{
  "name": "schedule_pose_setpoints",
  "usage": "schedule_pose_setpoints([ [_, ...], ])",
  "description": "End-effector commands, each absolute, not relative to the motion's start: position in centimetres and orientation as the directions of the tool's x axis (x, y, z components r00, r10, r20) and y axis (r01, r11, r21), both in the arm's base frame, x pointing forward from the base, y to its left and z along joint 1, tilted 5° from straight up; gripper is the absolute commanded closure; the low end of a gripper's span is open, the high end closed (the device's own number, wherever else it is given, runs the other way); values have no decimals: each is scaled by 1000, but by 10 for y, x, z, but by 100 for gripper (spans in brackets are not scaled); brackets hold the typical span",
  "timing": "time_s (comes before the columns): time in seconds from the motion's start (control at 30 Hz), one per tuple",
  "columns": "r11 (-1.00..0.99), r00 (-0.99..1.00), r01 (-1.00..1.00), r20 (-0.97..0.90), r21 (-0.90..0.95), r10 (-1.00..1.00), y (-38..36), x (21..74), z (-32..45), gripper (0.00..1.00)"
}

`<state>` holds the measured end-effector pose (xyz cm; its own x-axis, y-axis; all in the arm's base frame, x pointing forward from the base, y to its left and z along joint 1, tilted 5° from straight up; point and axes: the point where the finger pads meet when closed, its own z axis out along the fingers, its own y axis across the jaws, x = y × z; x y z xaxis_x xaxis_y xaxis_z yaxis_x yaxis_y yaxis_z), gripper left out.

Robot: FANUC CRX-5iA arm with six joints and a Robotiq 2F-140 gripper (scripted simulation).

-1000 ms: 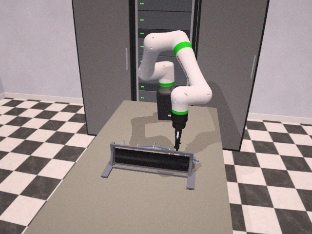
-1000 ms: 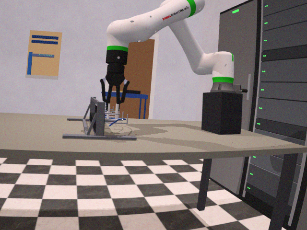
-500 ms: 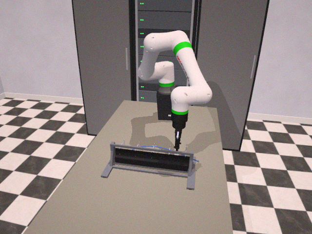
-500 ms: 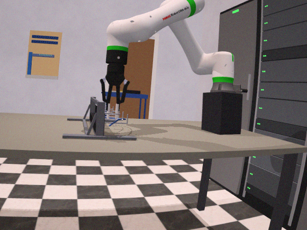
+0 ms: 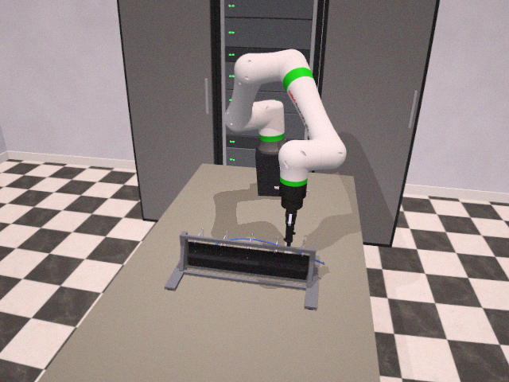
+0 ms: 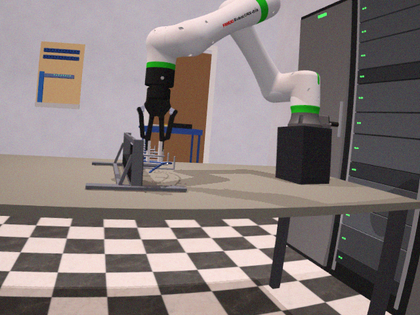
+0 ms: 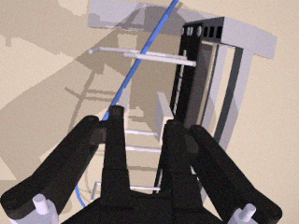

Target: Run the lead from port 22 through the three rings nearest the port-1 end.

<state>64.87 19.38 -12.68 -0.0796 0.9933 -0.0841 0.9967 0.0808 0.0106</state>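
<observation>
The grey rack (image 5: 246,263) with its black patch panel stands across the table, seen from behind in the top view. The blue lead (image 5: 262,241) runs along the row of ring posts (image 5: 251,237) on its far side, and its free end (image 5: 322,262) sticks out past the rack's right end. My gripper (image 5: 289,240) points straight down over the rings near that end. In the wrist view the fingers stand apart with only ring rungs between them. The lead (image 7: 146,47) runs beside the outer edge of the left finger, not between the fingers.
The rack's feet (image 5: 311,297) rest on the table, well in from the edges. The arm's black base block (image 6: 303,154) stands at the back of the table. Dark cabinets (image 5: 172,103) stand behind the table.
</observation>
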Motion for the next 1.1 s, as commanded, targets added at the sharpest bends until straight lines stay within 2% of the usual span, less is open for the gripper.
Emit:
schedule_pose_setpoints([
  [0.0, 81, -80, 997, -84, 11, 993, 194, 649, -123, 80],
  [1.07, 81, -80, 997, -84, 11, 993, 200, 648, -52, 80],
])
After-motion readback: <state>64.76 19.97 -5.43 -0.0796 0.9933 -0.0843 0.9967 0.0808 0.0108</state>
